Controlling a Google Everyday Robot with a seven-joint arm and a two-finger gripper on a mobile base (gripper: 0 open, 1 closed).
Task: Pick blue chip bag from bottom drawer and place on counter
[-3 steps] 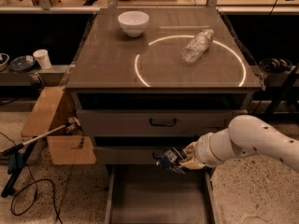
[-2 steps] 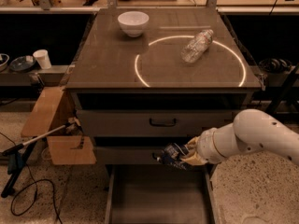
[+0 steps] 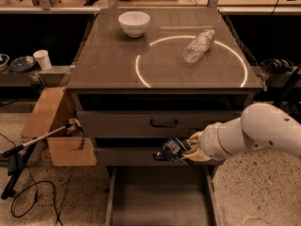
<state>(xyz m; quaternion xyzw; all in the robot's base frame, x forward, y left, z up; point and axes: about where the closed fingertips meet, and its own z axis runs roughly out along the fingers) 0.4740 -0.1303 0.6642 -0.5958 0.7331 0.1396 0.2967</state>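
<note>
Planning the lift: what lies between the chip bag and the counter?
Camera view: the upper drawer front; the gripper holds the blue chip bag just below it.

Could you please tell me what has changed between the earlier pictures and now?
The end effector, shut on the blue chip bag, has risen a little, carrying the bag higher above the open bottom drawer. Nothing was newly grasped or released. The bowl and the bottle on the counter stayed where they were.
</note>
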